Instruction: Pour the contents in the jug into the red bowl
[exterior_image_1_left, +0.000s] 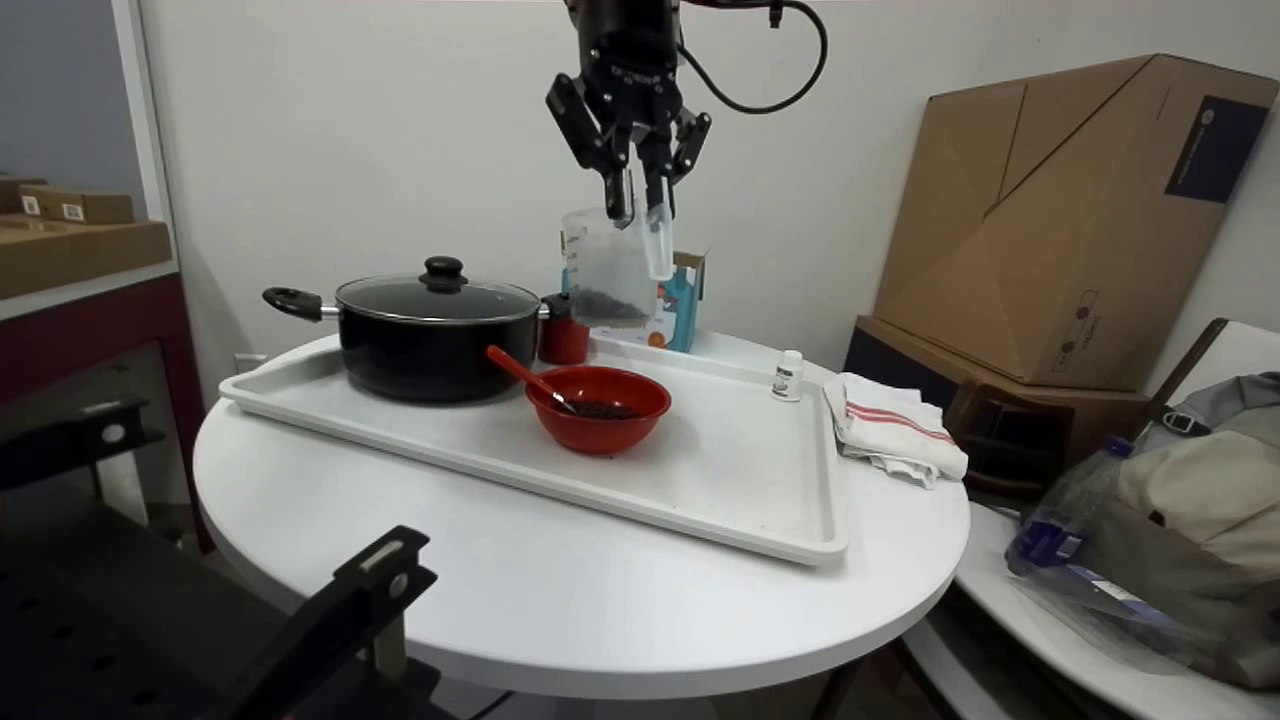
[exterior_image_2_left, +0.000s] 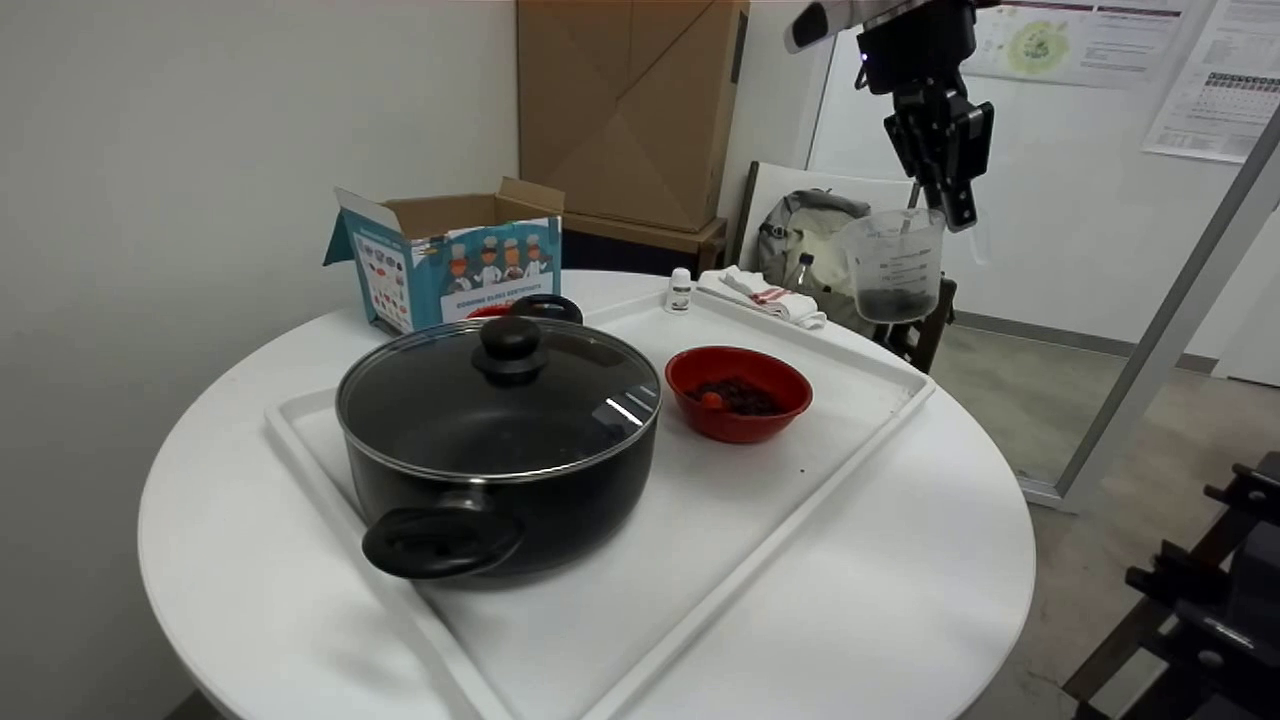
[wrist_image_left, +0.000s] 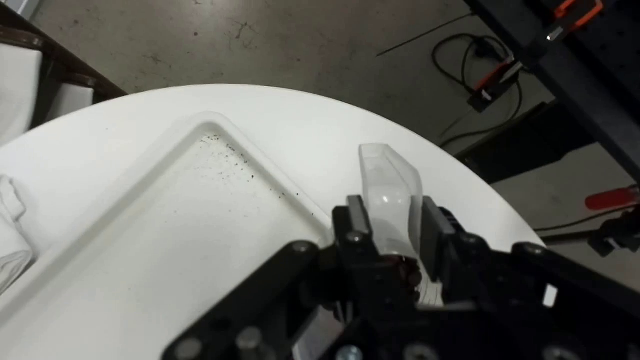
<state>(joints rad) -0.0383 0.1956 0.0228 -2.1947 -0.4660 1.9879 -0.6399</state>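
The end effector (wrist_image_left: 393, 216) clamps the jug's (exterior_image_2_left: 893, 260) handle (wrist_image_left: 384, 175), right of the red bowl (exterior_image_2_left: 735, 428) in an exterior view: tipping there could spill contents (exterior_image_2_left: 895, 303)!

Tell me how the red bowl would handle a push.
The red bowl would probably slide, sitting upright on the flat tray. A high shove might tip it, since its walls flare outward. The red-handled utensil leaning over its rim could shift.
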